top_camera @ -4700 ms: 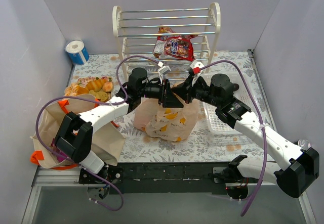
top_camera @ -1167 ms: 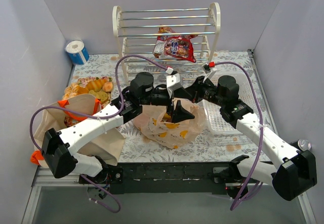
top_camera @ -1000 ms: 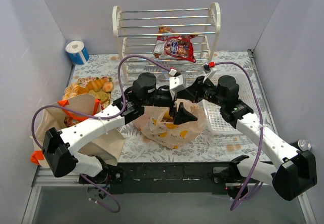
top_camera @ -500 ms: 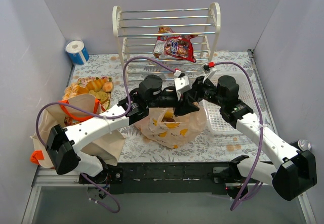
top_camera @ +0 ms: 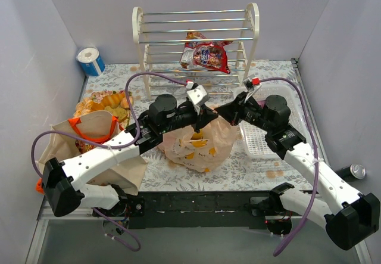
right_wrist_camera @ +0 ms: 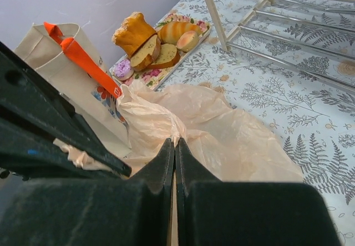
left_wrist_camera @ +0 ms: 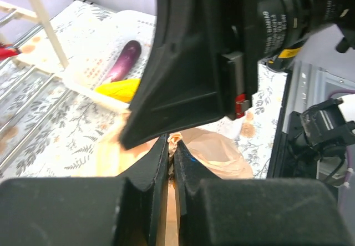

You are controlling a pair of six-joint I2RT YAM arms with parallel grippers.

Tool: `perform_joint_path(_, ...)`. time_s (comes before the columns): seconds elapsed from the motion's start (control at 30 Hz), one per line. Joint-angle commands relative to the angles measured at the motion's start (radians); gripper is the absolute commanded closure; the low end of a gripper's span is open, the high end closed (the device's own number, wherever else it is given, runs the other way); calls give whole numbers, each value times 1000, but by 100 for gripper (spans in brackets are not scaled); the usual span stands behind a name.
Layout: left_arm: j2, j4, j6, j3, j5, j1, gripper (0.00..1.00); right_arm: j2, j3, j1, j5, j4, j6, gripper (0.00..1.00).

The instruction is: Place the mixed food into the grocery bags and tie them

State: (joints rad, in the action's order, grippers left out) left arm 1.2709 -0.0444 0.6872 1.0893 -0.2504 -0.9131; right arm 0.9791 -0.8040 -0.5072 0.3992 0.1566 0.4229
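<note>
Two pinches on one peach plastic bag (top_camera: pixel 199 148).
Right gripper (right_wrist_camera: pixel 175 142) pressed together on gathered film; left gripper (left_wrist_camera: pixel 172 146) nearly closed, apparently nipping a bag strip.

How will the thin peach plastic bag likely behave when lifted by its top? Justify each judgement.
Probably floppy: the plastic bag bunches into creases where the right gripper pinches it. Likely bottom-heavy: its lower part bulges rounded while the top is drawn thin. Perhaps slippery: the film looks thin and smooth.
</note>
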Motion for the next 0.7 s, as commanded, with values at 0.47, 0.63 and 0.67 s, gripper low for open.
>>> perform_joint_path(0.47, -67, 21, 58, -60, -213, 207, 93, -77, 114, 24, 128, 190, 20, 99)
perform_joint_path(0.63, -47, -3, 64, -86, -251, 233, 89, -60, 132, 24, 158, 251, 54, 99)
perform_joint_path(0.67, -45, -3, 64, -91, -251, 235, 89, -57, 131, 24, 159, 253, 57, 99)
